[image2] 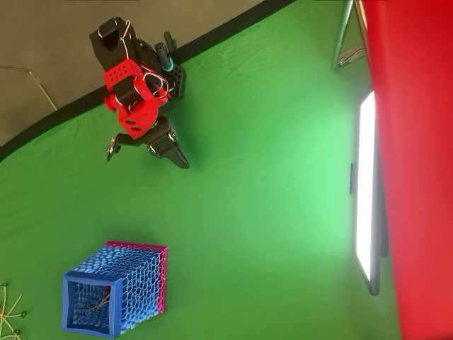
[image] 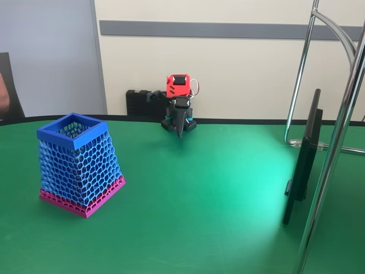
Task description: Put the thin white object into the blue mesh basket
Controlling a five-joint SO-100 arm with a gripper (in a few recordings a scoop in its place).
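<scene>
Overhead view shows the blue mesh basket [image2: 113, 294] standing on the green tabletop [image2: 262, 212], lower left in that picture, and through its open top a thin pale line lies across the bottom: most likely the thin white object [image2: 99, 306], already inside, though it is too fine to be sure. The arm sits folded at the tabletop's far edge, well apart from the basket, its claw [image2: 177, 157] pointing down at the surface with the jaws drawn together and nothing between them (the fixed view agrees, showing the claw [image: 180, 132] as a closed dark wedge). In the fixed view the basket [image: 80, 162] stands upright, rim level, its magenta base flat on the green. Judging from this, the drop seems done and the arm is parked. What remains is to stay clear of the basket and check that no end of the cord hangs over the rim or pokes through the mesh.
</scene>
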